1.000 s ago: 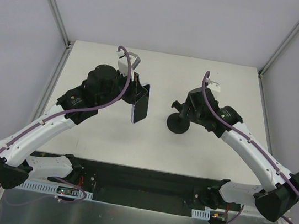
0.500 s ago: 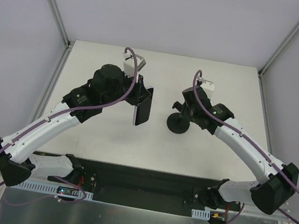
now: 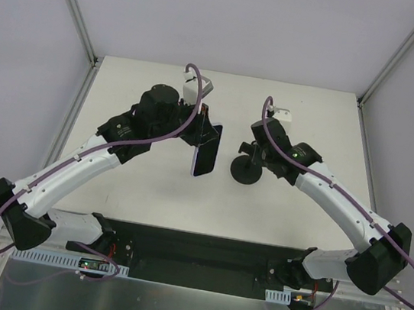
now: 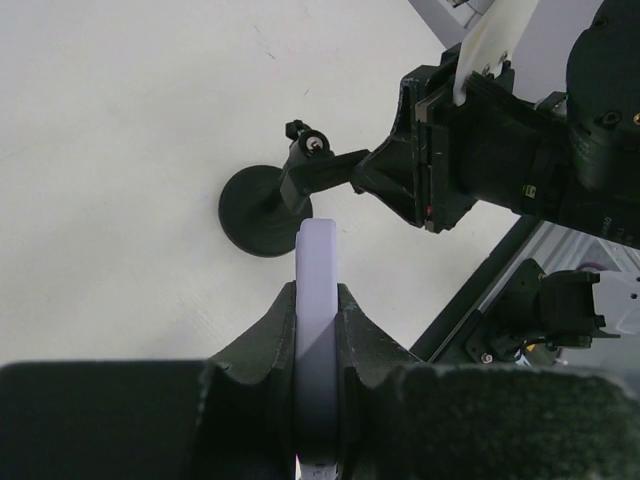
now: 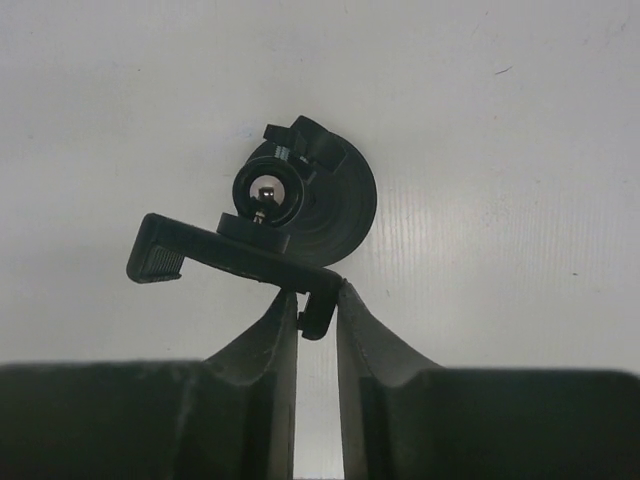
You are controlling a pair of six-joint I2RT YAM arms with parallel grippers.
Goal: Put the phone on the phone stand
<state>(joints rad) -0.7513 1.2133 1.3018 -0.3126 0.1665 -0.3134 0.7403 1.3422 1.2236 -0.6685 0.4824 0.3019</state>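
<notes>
Your phone (image 3: pixel 206 150) is pinched across its flat faces in the left gripper (image 4: pixel 318 308), just beside the stand (image 3: pixel 247 173) and not touching it. Your right gripper (image 5: pixel 318 300) clamps the stand's bracket end on the table (image 3: pixel 148 189).

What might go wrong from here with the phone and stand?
The left claw holds the phone by one end, so it may swing or slip on contact. The right claw grips the stand only by its bracket tip; a push from the phone may twist it loose or tip it.
</notes>
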